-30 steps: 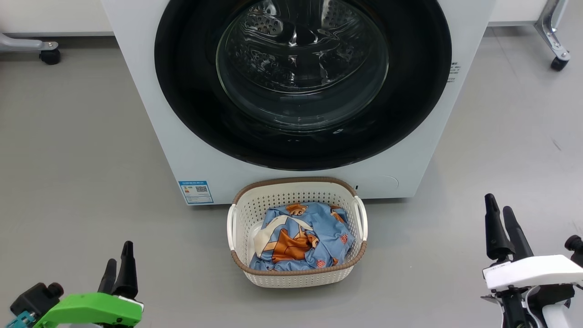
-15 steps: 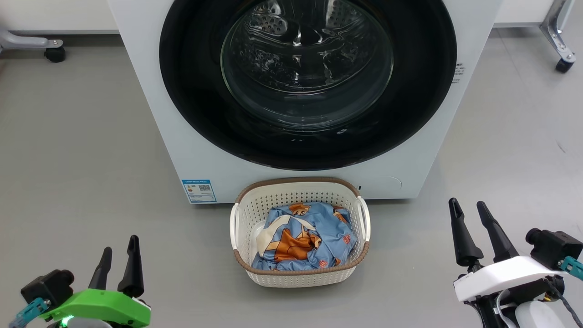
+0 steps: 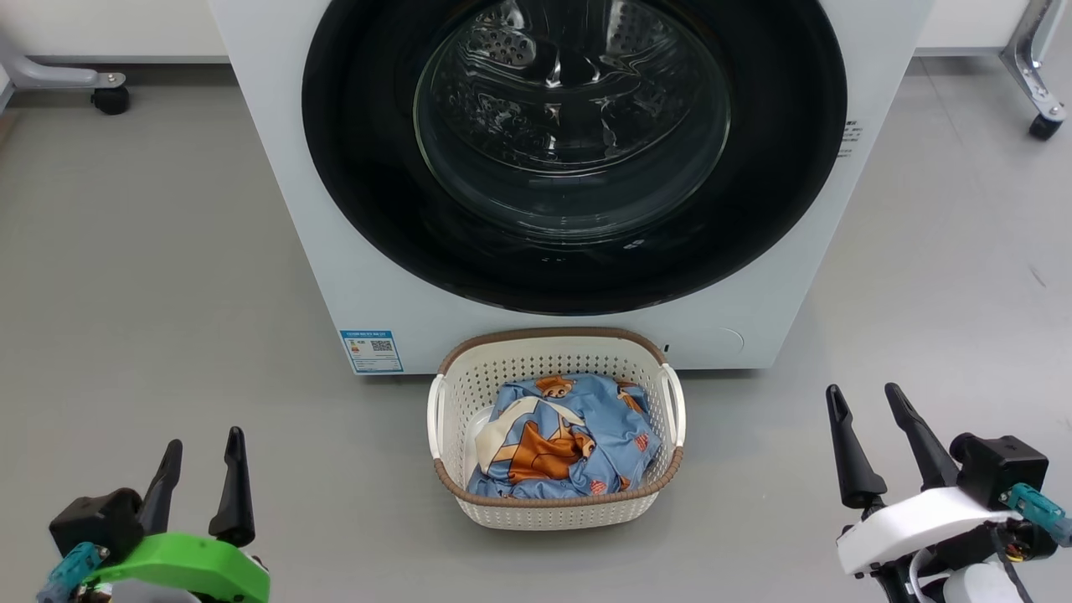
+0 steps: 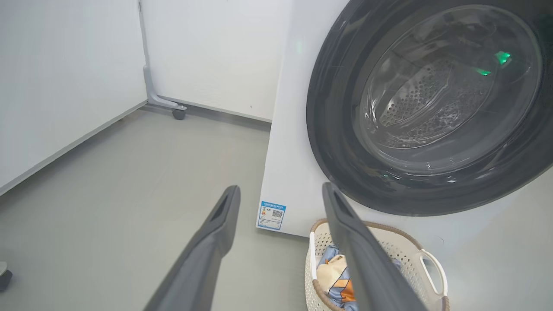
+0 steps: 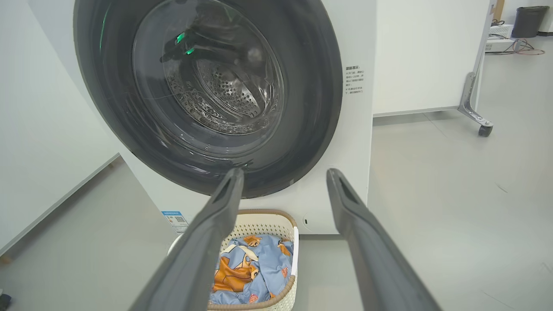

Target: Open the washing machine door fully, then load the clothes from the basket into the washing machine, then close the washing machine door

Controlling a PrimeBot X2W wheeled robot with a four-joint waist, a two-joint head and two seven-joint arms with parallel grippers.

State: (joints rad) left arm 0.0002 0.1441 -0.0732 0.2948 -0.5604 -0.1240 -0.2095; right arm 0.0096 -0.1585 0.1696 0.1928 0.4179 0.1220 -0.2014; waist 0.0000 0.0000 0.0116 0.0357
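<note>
Before the shut door, the basket holds the clothes; left hand and right hand gape empty.

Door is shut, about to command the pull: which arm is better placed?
Right, probably: the right gripper is open and reaches nearer the washing machine door than the left gripper. I cannot tell the door's handle side, so the edge is slim.

The left gripper has a bright green shell, two long, tapering black fingers, a black camera block at its 9 o'clock and a teal connector. The right gripper has a white shell, with a teal plug at its 3 o'clock and dark cables beneath.
</note>
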